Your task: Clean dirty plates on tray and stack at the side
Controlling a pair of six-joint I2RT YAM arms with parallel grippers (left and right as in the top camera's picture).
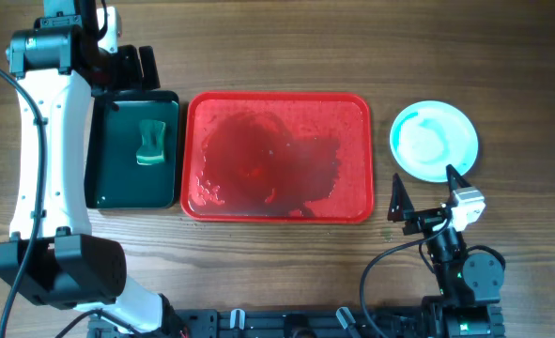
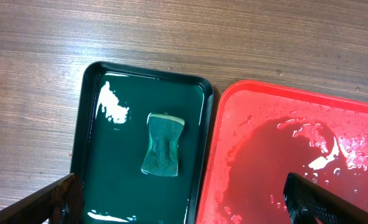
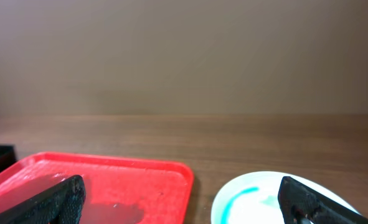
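The red tray [image 1: 279, 98] lies mid-table, wet with pooled water, and no plate is on it. It also shows in the left wrist view [image 2: 258, 106] and the right wrist view [image 3: 127, 171]. The plates [image 1: 434, 141] sit to the right of the tray as one white round shape with a cyan rim; I cannot tell how many are stacked. The top plate shows a teal streak in the right wrist view [image 3: 252, 196]. My right gripper [image 1: 427, 191] [image 3: 180, 205] is open and empty, just in front of the plates. My left gripper [image 1: 136, 68] [image 2: 184, 208] is open and empty, above the far end of the green bin.
A dark green bin [image 1: 108, 155] [image 2: 115, 162] stands left of the tray, wet inside, with a green sponge [image 1: 151, 143] [image 2: 163, 144] lying in it. Bare wooden tabletop surrounds everything.
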